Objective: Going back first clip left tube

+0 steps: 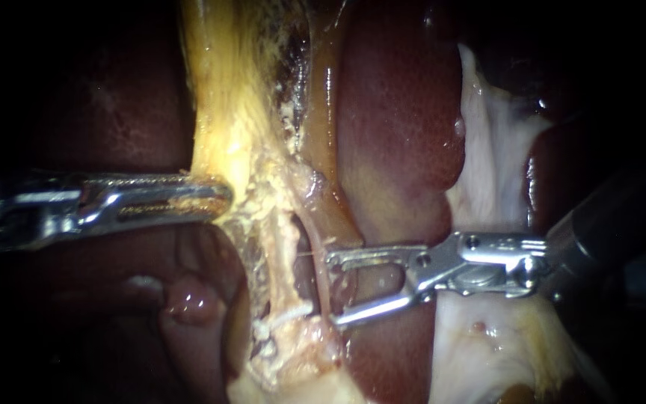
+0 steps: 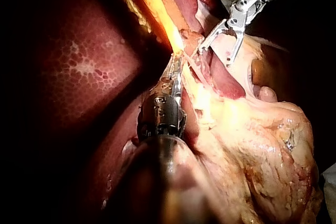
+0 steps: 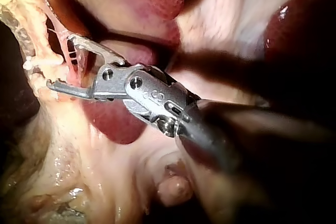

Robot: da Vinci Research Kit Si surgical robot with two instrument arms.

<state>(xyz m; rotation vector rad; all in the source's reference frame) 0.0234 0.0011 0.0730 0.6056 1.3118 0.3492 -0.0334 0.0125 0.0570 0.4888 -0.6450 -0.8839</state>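
Right instrument [image 1: 332, 289] nearest, shaft entering from the right over a pale white sheet of tissue [image 1: 487, 172]. Its jaws stand wide open, with a clear gap between upper and lower tip. A thin pink tube [image 1: 318, 273] runs upright through that gap, and both tips reach just past it. Right wrist view agrees: the pink strand sits between the open jaws, crossing them, with neither jaw pressed onto it from two sides. Just beside the tube, on the far side from the right instrument's shaft, is a pale ragged strand [image 1: 278, 254] with yellow-white crumbs clinging to it; the two run roughly parallel, and a dark slit separates them partway. Beyond that strand is the left instrument [image 1: 218, 198], shaft entering level from the left. Its jaws lie together, clamped on the edge of a yellow tissue band [image 1: 222, 112] that rises taut from the tip toward the top of the endoscope view. Left wrist view shows the same closed tip buried in that yellow band, with the right instrument's open jaws ahead of it and well apart. Behind everything is the dark red, glossy liver [image 1: 398, 112], wet highlights along its edge.
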